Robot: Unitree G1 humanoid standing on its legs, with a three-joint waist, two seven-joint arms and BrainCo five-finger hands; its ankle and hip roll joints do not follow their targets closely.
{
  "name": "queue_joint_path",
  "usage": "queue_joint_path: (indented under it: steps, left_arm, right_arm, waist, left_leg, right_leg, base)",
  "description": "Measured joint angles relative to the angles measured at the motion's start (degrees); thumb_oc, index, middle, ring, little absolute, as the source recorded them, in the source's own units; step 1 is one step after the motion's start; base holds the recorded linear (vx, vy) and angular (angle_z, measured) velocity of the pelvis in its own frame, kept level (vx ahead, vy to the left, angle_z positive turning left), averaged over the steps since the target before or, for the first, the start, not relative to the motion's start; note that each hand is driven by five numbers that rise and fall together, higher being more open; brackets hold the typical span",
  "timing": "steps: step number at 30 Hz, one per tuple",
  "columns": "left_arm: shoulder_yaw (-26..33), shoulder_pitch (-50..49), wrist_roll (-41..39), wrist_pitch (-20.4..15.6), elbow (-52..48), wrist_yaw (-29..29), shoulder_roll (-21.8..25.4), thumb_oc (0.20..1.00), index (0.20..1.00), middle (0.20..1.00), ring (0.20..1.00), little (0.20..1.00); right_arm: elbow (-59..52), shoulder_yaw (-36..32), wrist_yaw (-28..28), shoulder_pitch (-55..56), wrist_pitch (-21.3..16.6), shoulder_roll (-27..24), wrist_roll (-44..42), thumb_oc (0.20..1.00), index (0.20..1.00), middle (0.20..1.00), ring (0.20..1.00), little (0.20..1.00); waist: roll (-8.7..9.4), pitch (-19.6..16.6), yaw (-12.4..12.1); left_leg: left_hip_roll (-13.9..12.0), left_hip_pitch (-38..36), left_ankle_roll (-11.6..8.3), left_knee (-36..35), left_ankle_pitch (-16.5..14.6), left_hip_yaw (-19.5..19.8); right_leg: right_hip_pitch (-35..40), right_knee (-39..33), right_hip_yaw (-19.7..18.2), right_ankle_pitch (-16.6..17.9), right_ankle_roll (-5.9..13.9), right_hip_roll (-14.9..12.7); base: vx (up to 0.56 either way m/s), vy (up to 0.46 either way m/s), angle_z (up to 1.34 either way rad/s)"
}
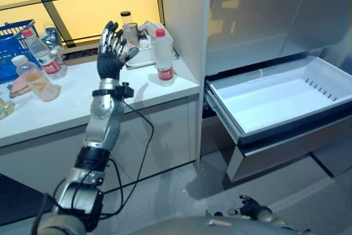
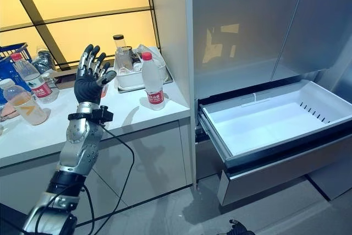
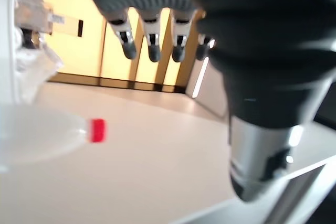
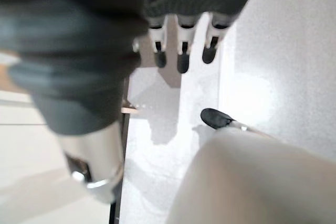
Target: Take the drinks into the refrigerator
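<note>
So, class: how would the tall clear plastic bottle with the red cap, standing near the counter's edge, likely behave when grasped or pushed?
The tall clear plastic bottle with the red cap stands upright and narrow, so a push up high would probably tip it. It looks full, so likely fairly heavy. Its smooth wall may slip or dent in the open left hand.

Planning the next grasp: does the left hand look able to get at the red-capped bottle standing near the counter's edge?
Probably yes. The left hand is raised over the counter, fingers open, and the red-capped bottle stands upright just to its right with bare counter between them.
</note>
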State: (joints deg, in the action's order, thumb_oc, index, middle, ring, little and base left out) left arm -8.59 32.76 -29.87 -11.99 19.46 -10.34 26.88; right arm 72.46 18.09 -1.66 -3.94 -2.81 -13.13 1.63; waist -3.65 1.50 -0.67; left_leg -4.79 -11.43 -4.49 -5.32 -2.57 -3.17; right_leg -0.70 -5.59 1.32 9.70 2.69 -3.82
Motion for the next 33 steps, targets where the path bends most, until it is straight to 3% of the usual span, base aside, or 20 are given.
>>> queue_joint_path:
  steps: [2, 7, 13, 20, 33]
  left_arm:
    - [-2.07, 4.19, 1.06, 1.93, 8.32, -0.48, 0.82, 1.0, 1.0, 1.0, 1.0, 1.0]
    - [-6.24, 7.62, 2.18, 3.72, 14.89, -0.88, 0.67, 1.0, 1.0, 1.0, 1.0, 1.0]
    - [-7.14, 9.7, 4.37, 5.64, 25.3, -0.85, -0.46, 1.0, 1.0, 1.0, 1.0, 1.0]
    - [-7.14, 8.95, 6.39, 6.2, 28.56, -0.33, -2.36, 1.0, 1.0, 1.0, 1.0, 1.0]
    - [-6.35, 7.79, 8.03, 6.16, 28.2, -0.04, -6.02, 1.0, 1.0, 1.0, 1.0, 1.0]
  right_arm:
    - [-0.01, 0.14, -0.09, -0.3, 0.3, -0.08, -0.01, 1.0, 1.0, 1.0, 1.0, 1.0]
    - [0.0, 0.8, -0.17, -0.21, 0.66, 0.01, -0.05, 1.0, 1.0, 1.0, 1.0, 1.0]
    - [-0.07, 0.7, -1.08, 0.58, 0.72, -0.47, -0.07, 1.0, 1.0, 1.0, 1.0, 1.0]
    - [-0.27, 0.53, -1.98, 0.82, 0.61, -1.11, -0.27, 1.0, 1.0, 1.0, 1.0, 1.0]
    - [-1.94, 0.05, -2.49, 0.77, 0.28, -1.1, -0.37, 1.0, 1.0, 1.0, 1.0, 1.0]
  waist:
    - [-0.1, -0.06, 0.66]
    - [-0.21, -0.09, 1.47]
    - [-0.5, 0.09, 3.02]
    - [-0.93, 1.03, 3.07]
    - [-0.12, 2.94, 3.23]
  left_leg:
    - [-0.02, -0.01, 0.0, 0.02, 0.0, -0.14]
    - [0.01, -0.05, -0.02, 0.09, 0.01, -1.24]
    - [-0.02, 0.1, -0.19, 0.23, -0.15, -1.64]
    - [0.09, 0.09, -0.29, 0.2, -0.42, -3.07]
    - [-0.02, 0.0, -0.38, 0.29, -0.71, -4.24]
  right_leg:
    - [-0.06, 0.0, -0.11, 0.01, 0.0, 0.01]
    - [-0.48, 0.01, -0.73, 0.02, 0.01, 0.11]
    - [-1.07, 0.02, -1.21, 0.03, 0.02, 0.59]
    - [-1.65, 0.05, -2.45, 0.16, 0.06, 0.85]
    - [-2.51, 0.04, -3.49, 0.38, 0.43, 1.36]
  base:
    - [0.0, 0.0, 0.0]
    - [-0.01, 0.001, -0.09]
    - [0.0, 0.0, -0.06]
    - [-0.01, 0.001, -0.09]
    - [0.01, -0.001, -0.03]
